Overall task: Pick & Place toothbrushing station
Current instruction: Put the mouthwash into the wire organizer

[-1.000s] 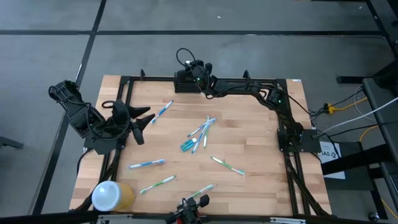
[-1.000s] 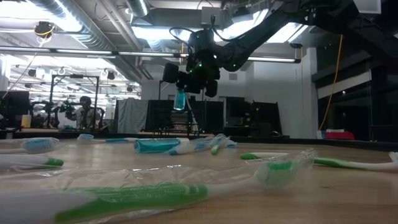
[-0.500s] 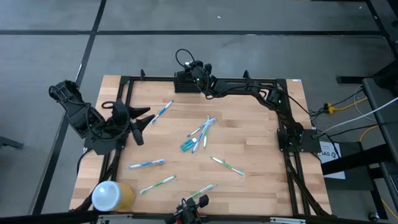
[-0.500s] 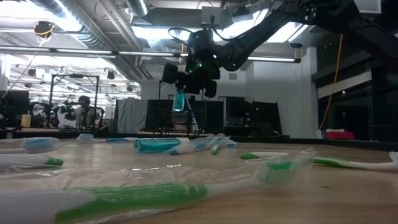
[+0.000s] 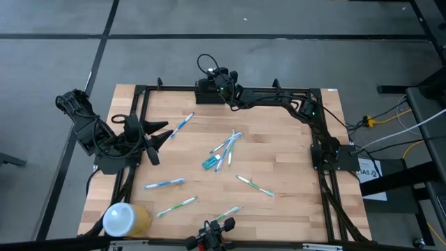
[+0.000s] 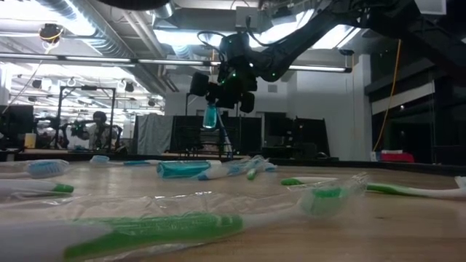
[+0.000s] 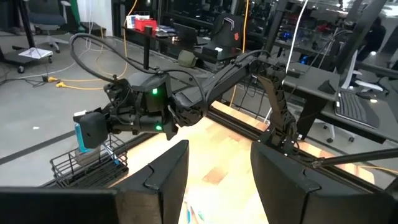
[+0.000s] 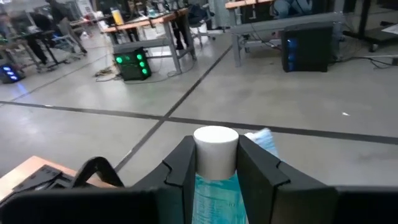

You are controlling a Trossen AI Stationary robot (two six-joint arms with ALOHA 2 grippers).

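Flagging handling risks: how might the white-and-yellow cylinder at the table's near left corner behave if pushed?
The white-and-yellow cylinder seems to stand upright, so a push would probably slide or tip it. It sits by the table edge, so it could drop off.

The right arm stretches from its base at the desk's right side along the far edge, its elbow bent, and its right gripper [image 5: 209,86] hangs raised above the far edge near the middle, jaws pressed against a white-capped bottle of blue liquid held upright between them. The left arm is folded at the desk's left edge, its left gripper [image 5: 162,135] pointing inward over the wood with jaws spread apart and nothing between them.
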